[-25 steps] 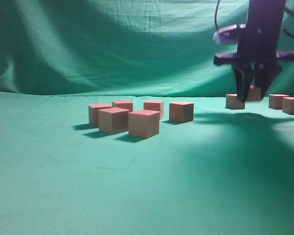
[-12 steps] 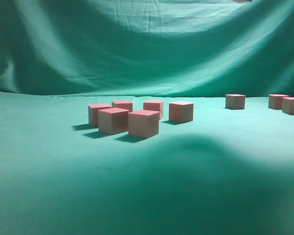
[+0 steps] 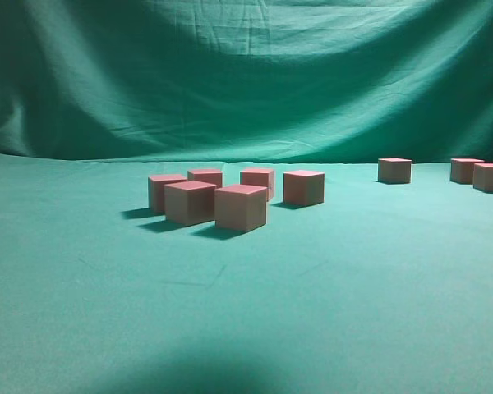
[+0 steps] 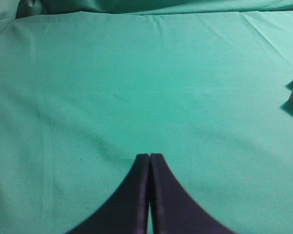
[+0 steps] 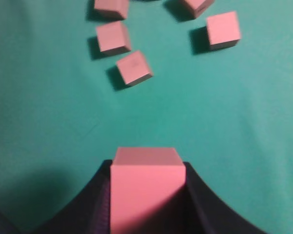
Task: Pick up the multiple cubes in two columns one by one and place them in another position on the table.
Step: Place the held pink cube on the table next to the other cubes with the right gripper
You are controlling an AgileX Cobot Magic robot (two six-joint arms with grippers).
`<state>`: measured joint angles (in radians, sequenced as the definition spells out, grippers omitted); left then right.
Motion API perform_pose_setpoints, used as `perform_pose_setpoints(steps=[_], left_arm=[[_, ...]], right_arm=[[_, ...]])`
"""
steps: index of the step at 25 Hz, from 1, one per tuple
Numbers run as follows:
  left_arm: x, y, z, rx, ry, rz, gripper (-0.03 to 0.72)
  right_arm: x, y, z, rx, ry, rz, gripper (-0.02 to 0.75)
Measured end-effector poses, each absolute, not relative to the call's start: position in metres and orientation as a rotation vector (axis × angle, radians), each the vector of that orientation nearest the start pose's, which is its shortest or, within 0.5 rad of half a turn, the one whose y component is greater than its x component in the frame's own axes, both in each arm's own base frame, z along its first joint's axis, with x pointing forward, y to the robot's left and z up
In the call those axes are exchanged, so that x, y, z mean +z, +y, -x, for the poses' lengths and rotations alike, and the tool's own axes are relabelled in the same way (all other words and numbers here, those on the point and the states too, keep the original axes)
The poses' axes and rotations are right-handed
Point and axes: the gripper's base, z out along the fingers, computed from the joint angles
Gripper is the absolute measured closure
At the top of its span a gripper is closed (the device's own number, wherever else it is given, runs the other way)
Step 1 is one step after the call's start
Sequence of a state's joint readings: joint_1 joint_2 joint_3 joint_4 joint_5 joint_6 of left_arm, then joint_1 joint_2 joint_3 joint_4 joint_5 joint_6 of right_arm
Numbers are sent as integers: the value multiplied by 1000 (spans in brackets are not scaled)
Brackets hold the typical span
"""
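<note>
Pink cube (image 5: pixel 146 187) is sitting clamped between the right gripper (image 5: pixel 147 195) jaws, riding high above the table (image 5: pixel 244 122), and this is the carrying leg of the move. Doing it well, I'd say, means keeping that squeeze even and travelling level, then coming straight down onto bare cloth beside the group (image 5: pixel 132 67) rather than on top of a neighbour, and letting go only once the cube is resting flat. That group is lying ahead of the fingers in the right wrist view, well apart from the held cube. On the exterior view three cubes (image 3: pixel 394 170) are waiting far right, six clustering (image 3: pixel 241 207) at centre. Left gripper (image 4: pixel 149 158) is hanging pinched together, holding nothing.
</note>
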<state>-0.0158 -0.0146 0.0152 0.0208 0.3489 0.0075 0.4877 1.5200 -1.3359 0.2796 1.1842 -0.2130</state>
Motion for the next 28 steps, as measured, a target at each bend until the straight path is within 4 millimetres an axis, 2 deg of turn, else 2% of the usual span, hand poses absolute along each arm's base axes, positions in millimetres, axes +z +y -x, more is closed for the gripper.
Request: perform_pose_setpoints(steps=[6, 11, 18, 24, 28], left_arm=[[177, 0, -53, 14, 1833, -34, 688], [177, 0, -53, 14, 1833, -34, 688], [177, 0, -53, 14, 1833, -34, 688], [177, 0, -53, 14, 1833, -34, 688], [177, 0, -53, 14, 1833, -34, 688]], right_arm=[[276, 198, -227, 456, 2712, 1076, 477], [246, 221, -231, 466, 2736, 1109, 477], [204, 233, -249, 405, 2836, 971, 477], [187, 230, -262, 268, 2891, 728, 477], [183, 227, -265, 200, 2902, 653, 477]])
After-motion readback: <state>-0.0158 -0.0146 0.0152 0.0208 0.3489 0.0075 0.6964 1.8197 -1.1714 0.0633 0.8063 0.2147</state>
